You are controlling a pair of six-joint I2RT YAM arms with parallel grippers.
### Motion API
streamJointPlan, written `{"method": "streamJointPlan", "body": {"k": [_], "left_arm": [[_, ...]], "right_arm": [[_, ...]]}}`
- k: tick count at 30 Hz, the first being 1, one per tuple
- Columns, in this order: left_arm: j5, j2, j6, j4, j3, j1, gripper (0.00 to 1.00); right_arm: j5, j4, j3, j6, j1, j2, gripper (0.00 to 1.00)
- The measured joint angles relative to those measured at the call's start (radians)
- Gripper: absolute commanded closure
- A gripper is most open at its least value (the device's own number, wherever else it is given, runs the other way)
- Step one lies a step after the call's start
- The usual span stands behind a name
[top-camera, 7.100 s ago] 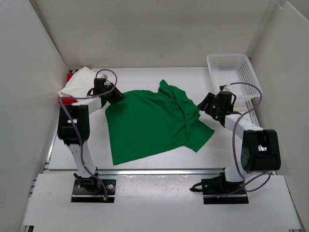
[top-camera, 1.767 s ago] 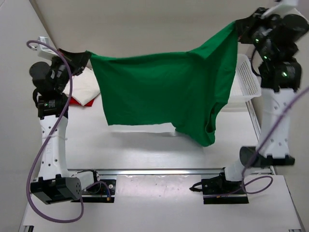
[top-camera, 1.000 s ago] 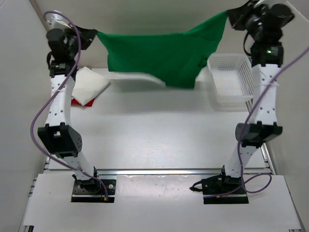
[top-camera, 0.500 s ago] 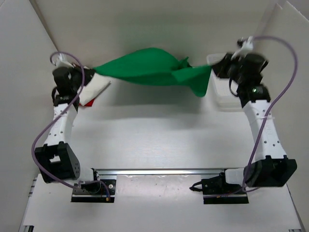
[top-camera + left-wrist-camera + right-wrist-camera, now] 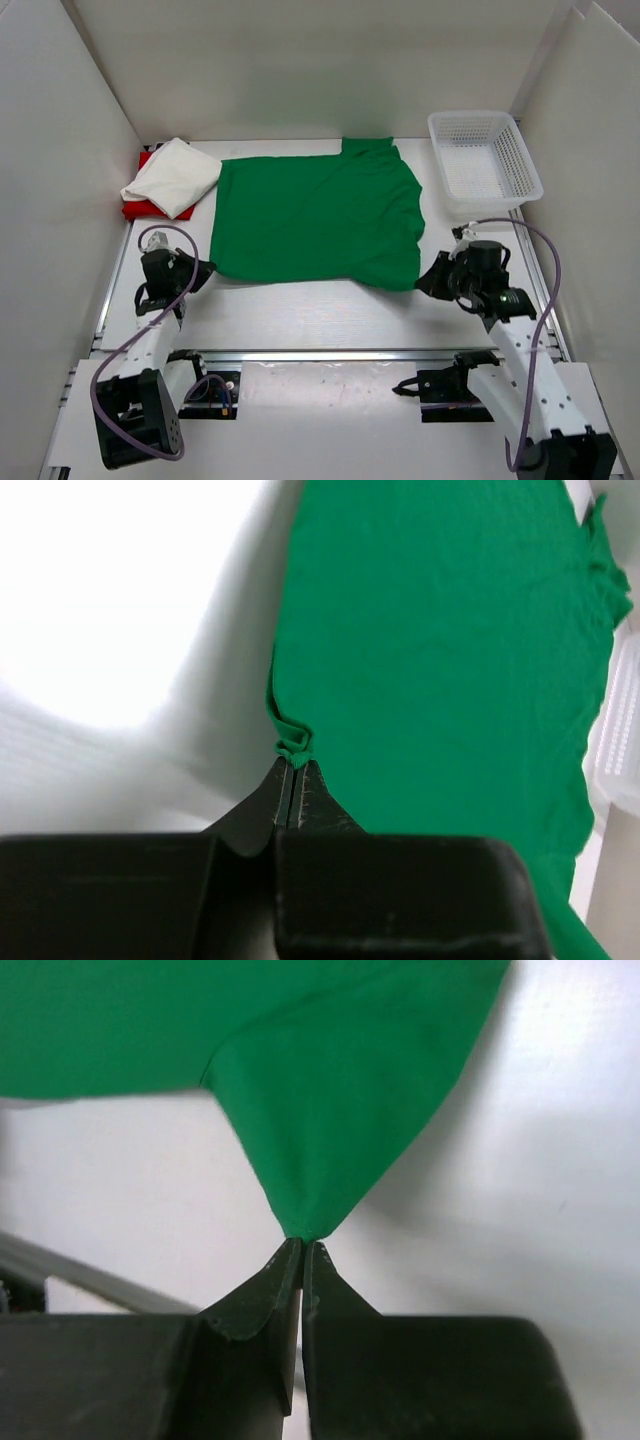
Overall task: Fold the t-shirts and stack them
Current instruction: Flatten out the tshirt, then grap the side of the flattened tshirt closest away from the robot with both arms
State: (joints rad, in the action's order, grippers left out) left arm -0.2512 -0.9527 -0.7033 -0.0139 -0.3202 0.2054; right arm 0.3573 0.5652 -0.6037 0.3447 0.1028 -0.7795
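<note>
Spread flat across the middle of the tabletop [image 5: 300, 315]: the green t-shirt [image 5: 315, 220]. Lies with its long axis left to right, one long edge toward the arm bases, the other toward the back wall, with a short flap jutting from the far edge. Cannot tell which end carries the neck.

Gripped at both near corners. On the left, the left claw [image 5: 207, 271], tips pressed together on a small bunch of green cloth. On the right, the right claw [image 5: 424, 284], tips together on a drawn-out point of the fabric. Both low over the tabletop.

In the far left corner, just beside the green cloth, a folded white t-shirt [image 5: 172, 175] on top of a red t-shirt [image 5: 140, 210], red showing only at the edges. In the far right corner, a white mesh basket [image 5: 481, 116], near the green cloth but apart from it. White walls [image 5: 60, 150] close on three sides.

Counted: three t-shirts, one per colour; one basket; two claws.
</note>
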Motion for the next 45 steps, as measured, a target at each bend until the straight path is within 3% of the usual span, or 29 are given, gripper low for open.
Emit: {"method": "streamJointPlan", "body": {"k": [3, 7, 11, 15, 21, 33, 45], "left_arm": [[-0.041, 0.047, 0.009, 0.030, 0.021, 0.025, 1.00], [-0.071, 0.106, 0.031, 0.065, 0.021, 0.051, 1.00], [-0.073, 0.116, 0.031, 0.071, 0.019, 0.041, 1.00], [-0.063, 0.014, -0.006, 0.018, -0.004, -0.006, 1.00], [-0.036, -0.203, -0.093, -0.087, -0.068, -0.016, 1.00], [-0.006, -0.500, -0.171, -0.179, -0.266, -0.011, 1.00], [0.031, -0.714, -0.166, -0.174, -0.424, -0.026, 1.00]], "right_arm": [[0.025, 0.082, 0.059, 0.050, 0.019, 0.130, 1.00], [-0.014, 0.175, 0.071, 0.138, 0.143, 0.266, 1.00], [-0.113, 0.205, 0.034, 0.188, 0.263, 0.283, 1.00], [-0.143, 0.132, -0.001, 0.166, 0.238, 0.116, 1.00], [-0.071, -0.081, -0.041, 0.103, -0.030, -0.193, 1.00], [-0.030, -0.322, -0.279, 0.088, -0.074, -0.628, 1.00], [-0.018, -0.374, -0.542, 0.069, -0.092, -0.909, 1.00]]}}
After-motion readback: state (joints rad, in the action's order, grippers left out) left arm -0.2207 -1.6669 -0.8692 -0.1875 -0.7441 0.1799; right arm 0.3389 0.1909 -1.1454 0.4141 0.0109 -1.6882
